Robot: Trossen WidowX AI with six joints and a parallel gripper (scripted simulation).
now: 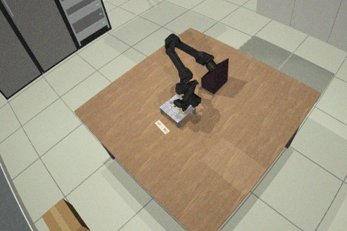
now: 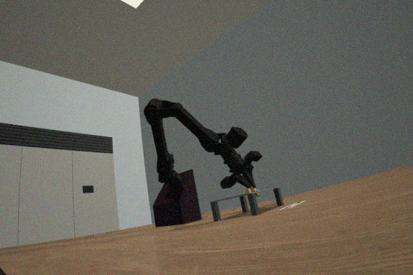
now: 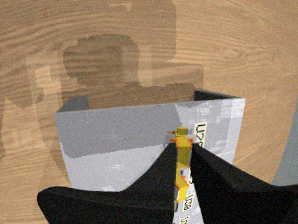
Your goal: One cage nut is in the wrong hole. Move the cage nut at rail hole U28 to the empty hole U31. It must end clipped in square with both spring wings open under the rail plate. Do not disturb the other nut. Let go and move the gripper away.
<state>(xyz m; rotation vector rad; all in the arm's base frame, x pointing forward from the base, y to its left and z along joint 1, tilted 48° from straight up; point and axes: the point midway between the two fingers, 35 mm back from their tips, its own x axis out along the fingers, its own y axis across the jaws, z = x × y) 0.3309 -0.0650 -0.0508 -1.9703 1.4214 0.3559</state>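
Cage nut [image 1: 180,109] [image 2: 250,190] [image 3: 183,154], the yellow one at the fingertips, is what we judge our claw [image 1: 183,109] [image 2: 254,187] [image 3: 181,148] to be gripping, its two fingers nearly together. It sits right of centre in the wrist view, near the upper printed label [image 3: 200,134], which begins U2; we cannot read the last digit surely. So the grasp looks done, but the placing is not: we take it that the nut has yet to travel to U31, be clipped in square with both wings open, and be released before we back off. Whether it is wholly free of its hole we cannot tell.

The wrist view alone separates the yellow pieces, with another [image 3: 181,188] lower in the frame, perhaps the nut we must leave alone. The exterior view shows the rail plate [image 1: 177,117] [image 2: 231,198] [image 3: 110,130] from the side, raised on legs above the surface [image 1: 212,164] [image 2: 325,232] [image 3: 240,45], with yellow right at its level. The top view and exterior view show a paper slip [image 1: 162,127] [image 2: 294,204] beside it, which the wrist view misses.
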